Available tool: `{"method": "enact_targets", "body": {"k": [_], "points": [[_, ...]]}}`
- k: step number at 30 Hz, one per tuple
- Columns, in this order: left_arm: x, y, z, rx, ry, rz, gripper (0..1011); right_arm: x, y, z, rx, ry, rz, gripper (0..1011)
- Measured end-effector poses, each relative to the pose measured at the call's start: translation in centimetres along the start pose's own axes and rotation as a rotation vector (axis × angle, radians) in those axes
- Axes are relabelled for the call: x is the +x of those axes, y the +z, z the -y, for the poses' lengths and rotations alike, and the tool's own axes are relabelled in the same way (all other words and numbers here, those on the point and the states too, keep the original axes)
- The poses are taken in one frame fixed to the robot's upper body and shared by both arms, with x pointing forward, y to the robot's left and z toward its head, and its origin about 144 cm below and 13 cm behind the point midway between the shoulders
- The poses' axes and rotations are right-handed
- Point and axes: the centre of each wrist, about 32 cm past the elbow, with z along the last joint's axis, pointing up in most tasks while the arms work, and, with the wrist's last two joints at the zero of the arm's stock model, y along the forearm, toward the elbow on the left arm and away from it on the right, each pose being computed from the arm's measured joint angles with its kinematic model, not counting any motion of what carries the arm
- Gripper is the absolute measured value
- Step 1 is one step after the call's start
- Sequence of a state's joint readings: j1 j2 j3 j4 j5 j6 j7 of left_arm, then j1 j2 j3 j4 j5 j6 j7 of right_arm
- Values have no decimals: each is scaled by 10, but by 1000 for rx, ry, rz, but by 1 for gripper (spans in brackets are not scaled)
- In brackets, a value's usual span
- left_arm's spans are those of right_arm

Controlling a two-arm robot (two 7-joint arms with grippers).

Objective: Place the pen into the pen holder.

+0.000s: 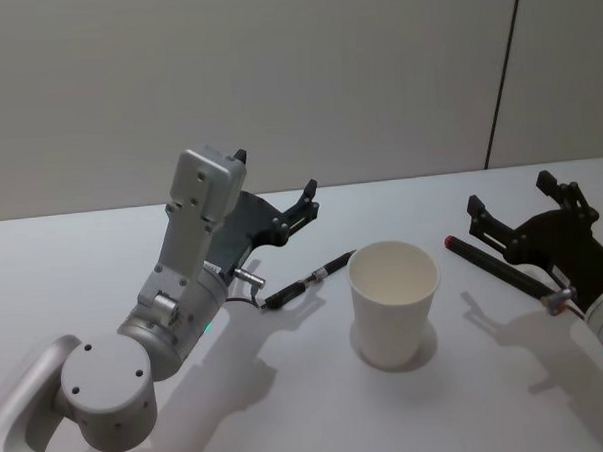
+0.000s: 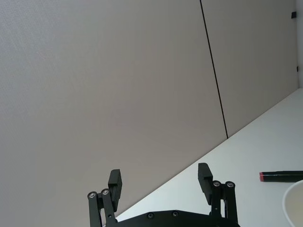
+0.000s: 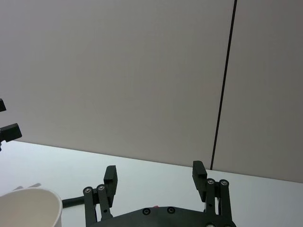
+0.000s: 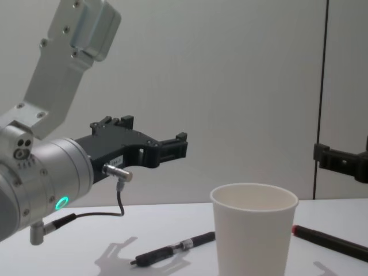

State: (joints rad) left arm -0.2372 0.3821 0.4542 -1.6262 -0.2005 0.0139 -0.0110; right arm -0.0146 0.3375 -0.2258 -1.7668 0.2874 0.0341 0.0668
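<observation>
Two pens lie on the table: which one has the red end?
The red-tipped pen lying right of the white cup; the black pen left of the cup shows no red.

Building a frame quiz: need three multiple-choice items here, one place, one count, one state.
1. The red-tipped pen lies: A) on the robot's right of the paper cup B) inside the cup C) across its rim
2. Pens on the table: A) one B) two C) four
3. The left tool is: A) open, empty B) shut on a pen C) shut on the cup
Key: 1A, it lies past the cup's right side; 2B, it plus a black pen left of the cup; 3A, its jaws stand apart, nothing between.
</observation>
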Motion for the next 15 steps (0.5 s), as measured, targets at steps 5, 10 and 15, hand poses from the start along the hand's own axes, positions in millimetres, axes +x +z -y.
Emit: {"method": "enact_targets", "body": {"k": [5,10,15], "points": [[0,0,0,0,0,0,1001,0,0,0,0,0,0,1001],[0,0,0,0,0,0,1001,0,0,0,0,0,0,1002],[0,0,0,0,0,0,1001,0,0,0,0,0,0,1002]]}}
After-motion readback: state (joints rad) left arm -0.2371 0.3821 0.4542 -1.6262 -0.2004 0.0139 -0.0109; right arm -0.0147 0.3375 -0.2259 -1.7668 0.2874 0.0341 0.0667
